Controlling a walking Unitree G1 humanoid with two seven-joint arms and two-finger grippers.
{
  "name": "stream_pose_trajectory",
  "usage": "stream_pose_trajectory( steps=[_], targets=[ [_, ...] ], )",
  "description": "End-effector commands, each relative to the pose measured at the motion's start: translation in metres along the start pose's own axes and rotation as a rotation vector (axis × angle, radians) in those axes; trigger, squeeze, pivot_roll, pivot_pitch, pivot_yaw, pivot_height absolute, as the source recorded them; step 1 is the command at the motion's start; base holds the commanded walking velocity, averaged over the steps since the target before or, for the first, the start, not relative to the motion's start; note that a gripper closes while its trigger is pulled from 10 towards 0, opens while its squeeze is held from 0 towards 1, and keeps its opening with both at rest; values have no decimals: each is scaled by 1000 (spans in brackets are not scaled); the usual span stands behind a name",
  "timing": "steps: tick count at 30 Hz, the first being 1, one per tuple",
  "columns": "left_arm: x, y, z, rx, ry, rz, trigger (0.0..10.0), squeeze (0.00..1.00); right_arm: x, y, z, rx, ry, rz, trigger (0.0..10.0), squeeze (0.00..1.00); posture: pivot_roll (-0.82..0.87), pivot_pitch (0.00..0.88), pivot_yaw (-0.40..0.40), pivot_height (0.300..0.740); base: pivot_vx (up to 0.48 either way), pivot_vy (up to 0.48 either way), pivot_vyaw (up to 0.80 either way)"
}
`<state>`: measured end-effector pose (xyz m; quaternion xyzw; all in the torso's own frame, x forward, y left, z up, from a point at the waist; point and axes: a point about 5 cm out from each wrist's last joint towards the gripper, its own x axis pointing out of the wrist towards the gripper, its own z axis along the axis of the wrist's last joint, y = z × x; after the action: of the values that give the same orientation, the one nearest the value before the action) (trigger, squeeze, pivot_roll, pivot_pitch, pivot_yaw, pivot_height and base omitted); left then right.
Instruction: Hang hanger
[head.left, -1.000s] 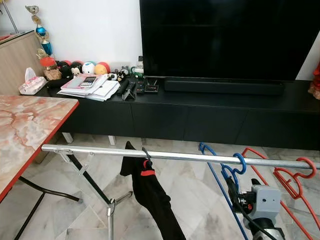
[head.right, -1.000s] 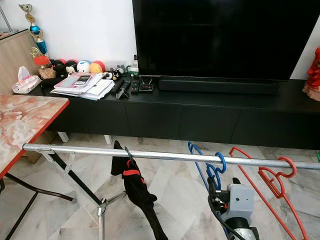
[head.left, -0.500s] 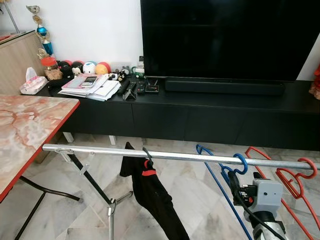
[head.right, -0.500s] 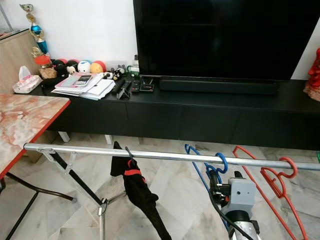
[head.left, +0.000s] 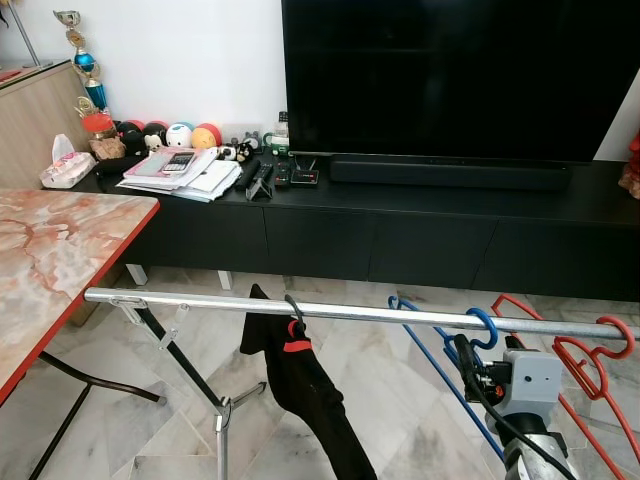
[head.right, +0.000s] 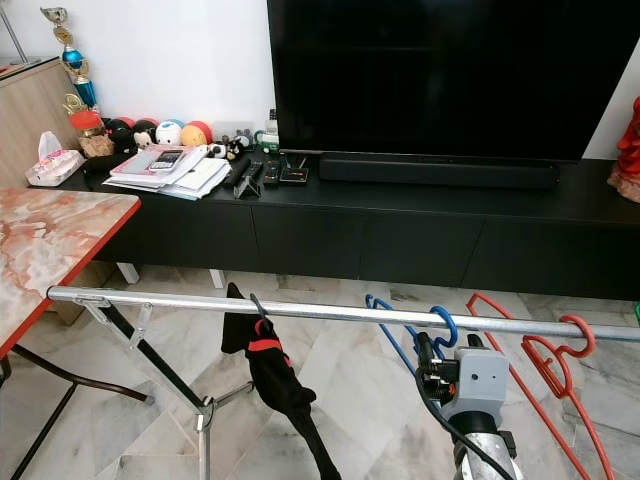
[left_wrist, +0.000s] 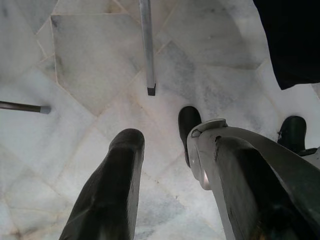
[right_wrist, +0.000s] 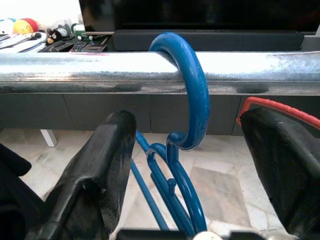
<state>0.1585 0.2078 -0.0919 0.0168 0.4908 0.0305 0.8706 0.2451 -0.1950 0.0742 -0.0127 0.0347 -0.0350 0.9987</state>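
Observation:
A blue hanger (head.left: 482, 326) has its hook (right_wrist: 192, 90) over the silver rail (head.left: 250, 305) of a drying rack. Its frame slants down below the rail. My right gripper (right_wrist: 190, 120) is just under the rail, open. Its black fingers (right_wrist: 100, 170) stand wide on either side of the hook's neck and do not press it. The right wrist (head.left: 525, 380) sits right below the hook. My left gripper (left_wrist: 162, 137) hangs open over the marble floor, holding nothing.
A black garment with a red patch (head.left: 300, 380) hangs on the rail to the left of the blue hanger. A red hanger (head.left: 590, 350) hangs at the rail's right end. A marble-topped table (head.left: 50, 260) stands at left. A black TV console (head.left: 400, 230) lies beyond.
My right wrist has risen a little toward the rail. The blue hanger's frame has swung slightly left while its hook stays on the rail.

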Motion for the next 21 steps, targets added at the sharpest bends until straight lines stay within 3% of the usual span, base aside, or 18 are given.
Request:
stream_pose_trajectory(
  steps=[1,5,21],
  targets=[
    [0,-2,-2,5,17,1,10000,0,2,0,0,4,-3,-9,10000,0,-8,0,6,740,0,0,0],
    [0,-3,-2,9,17,1,10000,0,4,3,1,9,-8,-7,10000,0,-6,0,9,740,0,0,0],
    [0,1,1,10,15,4,10000,0,9,1,-4,6,0,-12,10000,0,6,0,9,740,-269,0,0]
  ],
)
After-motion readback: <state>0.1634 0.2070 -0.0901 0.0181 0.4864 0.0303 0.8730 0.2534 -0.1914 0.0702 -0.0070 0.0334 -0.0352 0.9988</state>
